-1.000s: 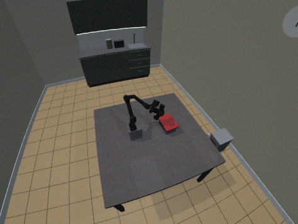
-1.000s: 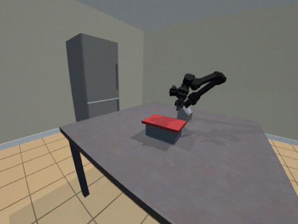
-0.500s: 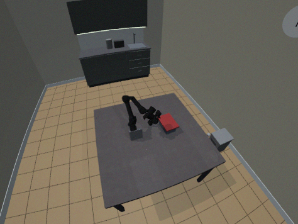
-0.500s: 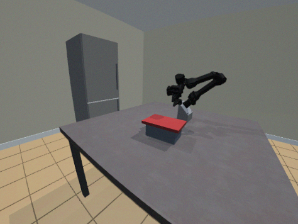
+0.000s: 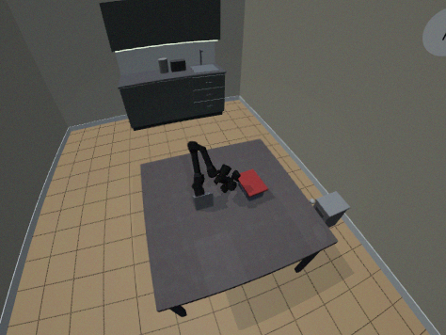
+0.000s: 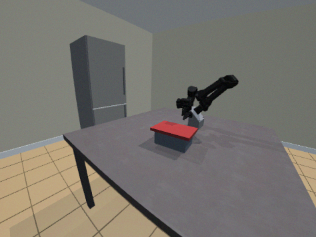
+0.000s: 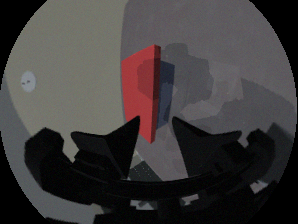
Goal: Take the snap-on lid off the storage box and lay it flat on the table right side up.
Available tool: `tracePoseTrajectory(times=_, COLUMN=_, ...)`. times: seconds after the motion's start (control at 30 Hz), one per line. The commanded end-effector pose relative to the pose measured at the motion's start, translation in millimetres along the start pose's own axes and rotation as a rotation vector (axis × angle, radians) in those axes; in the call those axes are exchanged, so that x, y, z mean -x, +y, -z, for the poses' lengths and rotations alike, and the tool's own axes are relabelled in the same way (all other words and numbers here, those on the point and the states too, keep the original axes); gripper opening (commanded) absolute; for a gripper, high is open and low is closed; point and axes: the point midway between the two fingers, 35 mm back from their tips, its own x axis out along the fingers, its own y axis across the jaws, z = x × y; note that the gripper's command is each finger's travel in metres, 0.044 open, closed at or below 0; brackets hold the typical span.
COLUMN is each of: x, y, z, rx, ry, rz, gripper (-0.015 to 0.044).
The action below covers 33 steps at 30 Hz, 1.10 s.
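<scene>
The red lid (image 5: 253, 183) (image 6: 174, 129) (image 7: 141, 90) lies level on top of the blue-grey storage box (image 6: 172, 140) (image 7: 166, 92), covering it and overhanging its sides. The box stands on the table (image 5: 212, 254) (image 6: 233, 173). My gripper (image 5: 232, 182) (image 6: 183, 110) (image 7: 156, 119) is open with nothing between the fingers. It hangs in the air beside the lid, on the arm base's side, close to the lid's edge but apart from it. In the wrist view the lid and box appear tilted on their side, beyond the fingertips. The lid's snap edges are too small to make out.
The arm's grey base (image 5: 203, 201) (image 6: 196, 122) stands on the table near the box. A grey bin-like box (image 5: 332, 206) stands beyond the table's right edge in the top view. A kitchen counter (image 5: 174, 101) and a fridge (image 6: 105, 76) stand away from the table.
</scene>
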Motion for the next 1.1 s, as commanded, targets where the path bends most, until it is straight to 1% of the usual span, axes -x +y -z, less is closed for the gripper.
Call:
tracePoseTrajectory(times=0.0, x=-2.9, y=0.6, z=-0.6, rx=-0.001, ry=-0.004, rz=-0.005, gripper=0.0235)
tracePoseTrajectory(times=1.07, x=-53.2, y=2.4, z=-1.3, rx=0.002, ry=-0.005, rz=-0.002, gripper=0.0235)
